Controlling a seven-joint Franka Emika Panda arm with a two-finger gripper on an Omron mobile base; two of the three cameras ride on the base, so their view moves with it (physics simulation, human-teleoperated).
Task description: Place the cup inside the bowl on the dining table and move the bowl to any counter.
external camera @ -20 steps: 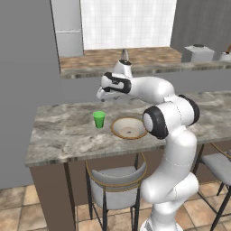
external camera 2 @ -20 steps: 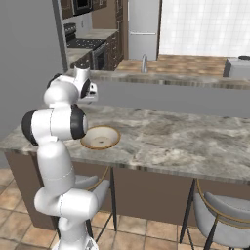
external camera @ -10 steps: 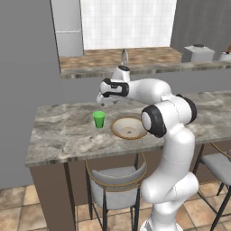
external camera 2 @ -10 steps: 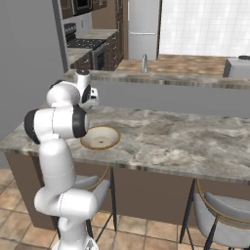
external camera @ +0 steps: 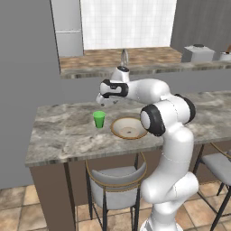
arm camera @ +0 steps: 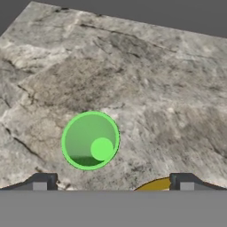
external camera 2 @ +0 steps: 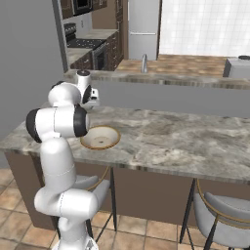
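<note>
Compared with a second ago, the hand has barely moved, still at a spot above the cup and slightly right; cup and bowl sit where they were. From left to right on the dining table [external camera: 58,131]: the cup [external camera: 99,119] stands upright on the marble, apart from everything, with bare tabletop to its left. Just right of it and slightly nearer lies the bowl [external camera: 129,127], upright, its cream inside showing, with a clear strip of marble between the two. Above the cup's right side hangs the gripper [external camera: 102,99], pointing down and not touching anything. In the hand view the cup [arm camera: 90,140] is seen from above, its round mouth open, lying between the two fingertips [arm camera: 41,181], which stand wide apart with nothing between them; a sliver of the bowl's rim [arm camera: 156,185] shows beside the right one. In the right base view the bowl [external camera 2: 99,137] rests near the table's left end, beside the arm's elbow. A stool [external camera: 115,178] is tucked under the near edge below the bowl.
</note>
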